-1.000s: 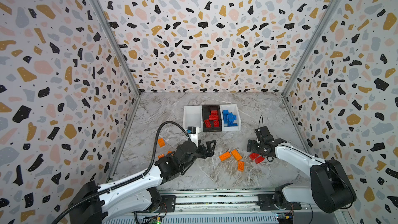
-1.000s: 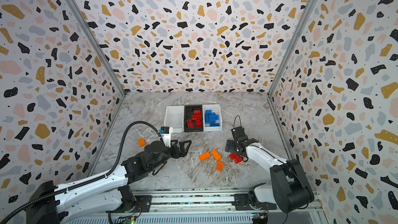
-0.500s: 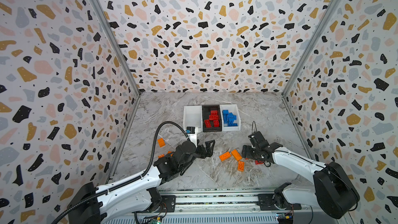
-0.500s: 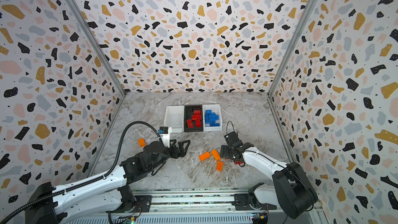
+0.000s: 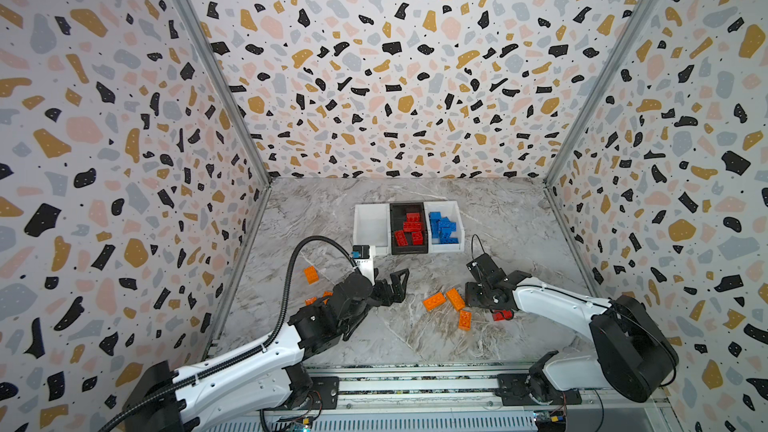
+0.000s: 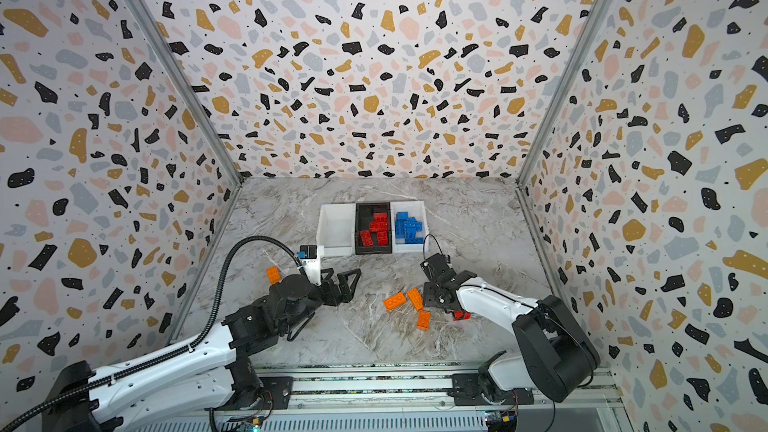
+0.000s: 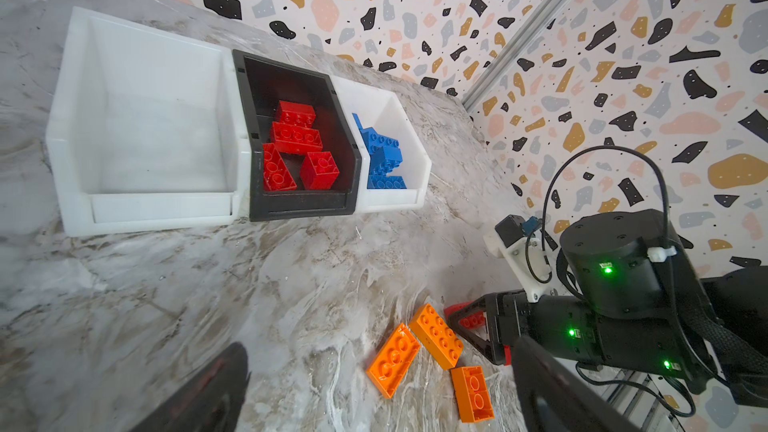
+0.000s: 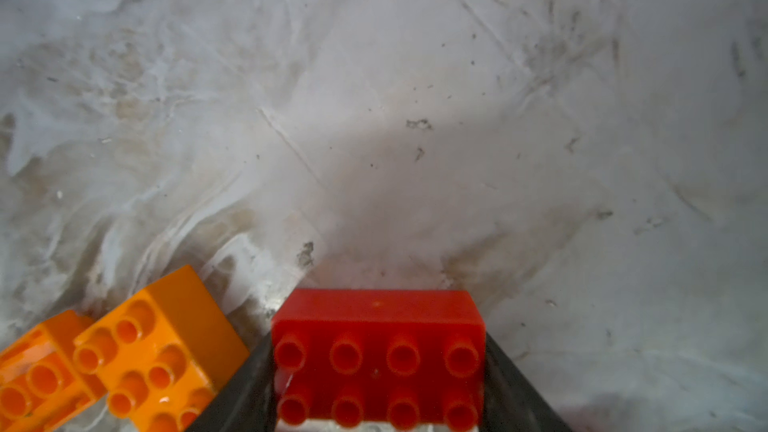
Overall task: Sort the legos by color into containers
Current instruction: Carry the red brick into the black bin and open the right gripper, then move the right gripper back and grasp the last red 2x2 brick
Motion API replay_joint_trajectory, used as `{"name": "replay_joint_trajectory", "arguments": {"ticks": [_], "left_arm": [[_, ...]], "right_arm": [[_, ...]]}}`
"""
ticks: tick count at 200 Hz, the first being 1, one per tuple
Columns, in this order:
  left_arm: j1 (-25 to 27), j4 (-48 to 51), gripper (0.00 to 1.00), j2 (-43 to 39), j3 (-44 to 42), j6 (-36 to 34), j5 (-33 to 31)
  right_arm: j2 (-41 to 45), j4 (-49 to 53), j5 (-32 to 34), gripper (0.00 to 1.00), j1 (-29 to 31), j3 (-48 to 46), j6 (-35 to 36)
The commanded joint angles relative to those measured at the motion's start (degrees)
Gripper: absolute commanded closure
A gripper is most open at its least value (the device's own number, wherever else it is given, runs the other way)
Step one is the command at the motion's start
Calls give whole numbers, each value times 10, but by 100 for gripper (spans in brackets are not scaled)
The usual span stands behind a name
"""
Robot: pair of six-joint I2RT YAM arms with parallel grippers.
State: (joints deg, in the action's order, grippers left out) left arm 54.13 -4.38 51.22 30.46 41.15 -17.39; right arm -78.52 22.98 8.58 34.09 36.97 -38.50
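Pick-up step: the right pincer [image 7: 462,322] seems closed on a red brick [image 8: 378,313] low on the desk [image 5: 395,342], just beside three orange bricks [image 7: 436,336]. The left pincer [image 5: 392,284] hangs wide open and empty. Next, lift the brick straight up and carry it to the black bin [image 7: 303,203] holding the reds.

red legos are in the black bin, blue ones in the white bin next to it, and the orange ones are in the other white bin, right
Not quite. The other white bin is empty; the orange ones lie on the table, as the left wrist view shows. The red legos in the black bin and the blue ones in the white bin beside it are right.
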Motion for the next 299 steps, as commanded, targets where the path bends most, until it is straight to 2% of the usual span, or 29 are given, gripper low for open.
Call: {"name": "replay_joint_trajectory", "arguments": {"ticks": [1,27,46,96,140,149,175,183,201,220,251,280,299], "left_arm": [[3,5,0,-13,-8,-7,-19],[3,11,0,-19,-11,-7,-26],[3,18,0,-23,-13,-6,-29],[3,43,0,-56,-30,7,-47],[2,81,0,-103,-42,23,-76],[2,87,0,-111,-44,27,-82],[2,100,0,-130,-49,32,-99],[2,101,0,-130,-49,32,-102],[2,93,0,-126,-48,27,-100],[2,65,0,-103,-44,9,-78],[3,17,0,-35,-22,-32,-16],[4,-54,0,36,-11,-50,50],[8,-82,0,78,1,-58,77]], "right_arm": [[13,45,22,52,13,46,6],[11,44,20,52,33,129,24],[-27,33,12,51,45,208,45],[-216,29,1,52,52,457,121],[-377,67,-9,50,38,657,165],[-400,75,-15,47,33,689,169],[-445,99,-31,26,29,765,183],[-443,105,-29,22,29,775,187],[-412,107,-15,20,30,758,191],[-347,96,1,19,29,681,190],[-198,91,52,17,27,480,153],[-46,111,94,15,17,265,72],[39,152,114,14,4,167,20]]}}
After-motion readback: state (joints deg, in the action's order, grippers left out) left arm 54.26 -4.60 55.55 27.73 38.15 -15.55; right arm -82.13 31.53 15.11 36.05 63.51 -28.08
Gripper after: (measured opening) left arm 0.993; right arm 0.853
